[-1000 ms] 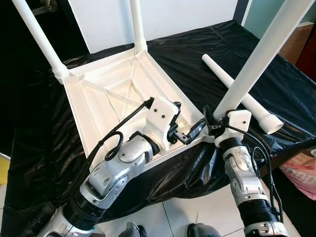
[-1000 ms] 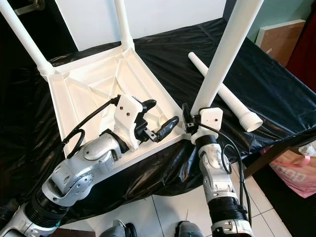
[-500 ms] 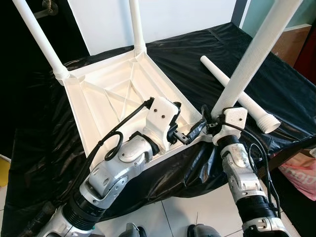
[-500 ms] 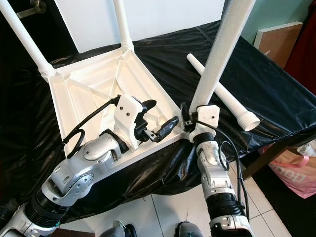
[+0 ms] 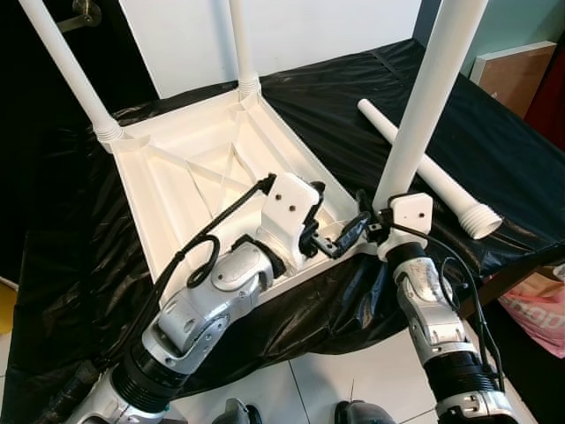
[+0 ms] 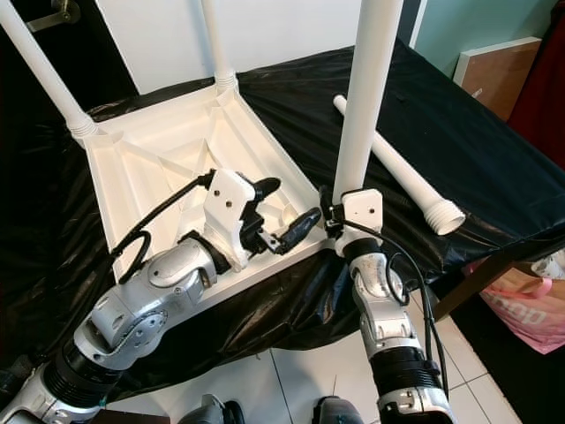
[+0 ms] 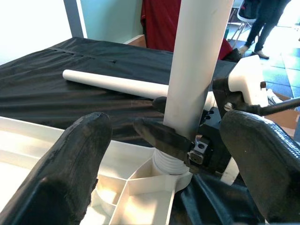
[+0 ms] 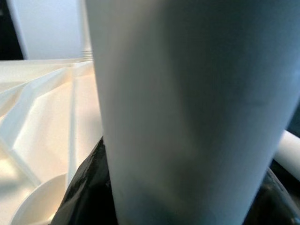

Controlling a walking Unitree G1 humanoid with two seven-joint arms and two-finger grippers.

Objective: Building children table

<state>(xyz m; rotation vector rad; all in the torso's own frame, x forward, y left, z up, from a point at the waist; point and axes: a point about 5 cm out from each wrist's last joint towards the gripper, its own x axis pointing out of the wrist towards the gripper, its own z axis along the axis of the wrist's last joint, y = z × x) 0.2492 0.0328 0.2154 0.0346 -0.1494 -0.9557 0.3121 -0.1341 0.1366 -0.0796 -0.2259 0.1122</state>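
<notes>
Right gripper (image 6: 333, 219) is clamped around the bottom of a white table leg (image 6: 364, 106), which stands nearly upright with its threaded end seated in the near-right corner socket of the upturned white tabletop (image 6: 168, 159). In the left wrist view, 1 black finger (image 7: 161, 137) of that gripper wraps the leg just above its ribbed base.

Left gripper (image 6: 287, 212) hovers over the tabletop's ribbed underside just beside that corner, its 2 fingers spread apart and holding nothing.

2 other legs are already fitted at the far corners: 1 at the far left (image 6: 40, 66) and 1 at the far right (image 6: 214, 44). A 4th leg (image 6: 397, 172) lies loose on the black plastic sheet (image 6: 494, 150) covering the work surface, beyond the right gripper, its threaded end pointing toward the sheet's near edge. A pink bag (image 6: 534, 309) sits on the tiled floor (image 6: 300, 371) at the lower right.
</notes>
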